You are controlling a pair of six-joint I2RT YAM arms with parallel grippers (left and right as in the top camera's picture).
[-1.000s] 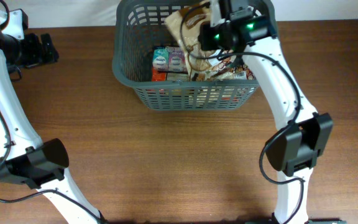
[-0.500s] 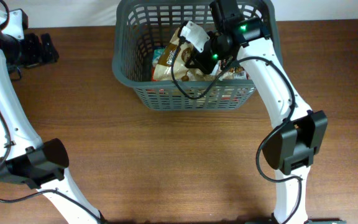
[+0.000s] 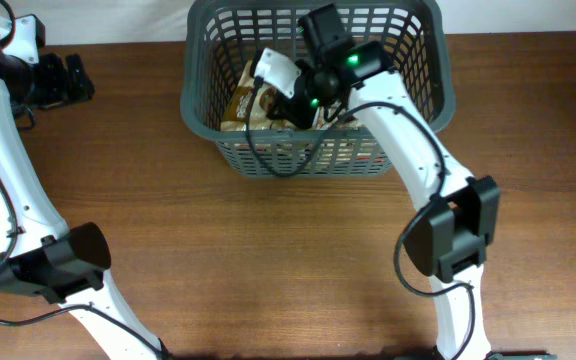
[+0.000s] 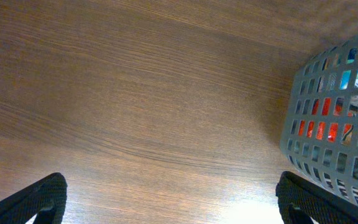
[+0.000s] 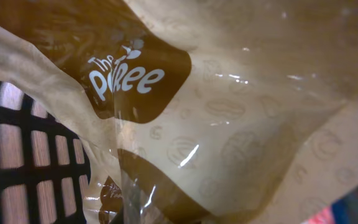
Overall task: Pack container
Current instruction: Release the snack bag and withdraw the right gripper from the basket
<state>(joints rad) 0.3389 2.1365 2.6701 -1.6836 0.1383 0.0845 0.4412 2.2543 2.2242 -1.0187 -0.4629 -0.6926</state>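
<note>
Container (image 3: 298, 158), one, one tan bag (image 3: 238, 105) inside, left gripper (image 4: 176, 202) wide, right gripper (image 3: 288, 93) state unclear

Brown wood-grain table (image 3: 268, 250); pale strip (image 3: 118, 20) beyond far edge, possibly wall.

Container (image 3: 308, 158) at rear centre of worktop (image 3: 268, 260). Pouch (image 3: 240, 105) in its left half, apparently atop packs (image 4: 319, 127). Left pincer (image 3: 68, 78) well left of container.
</note>
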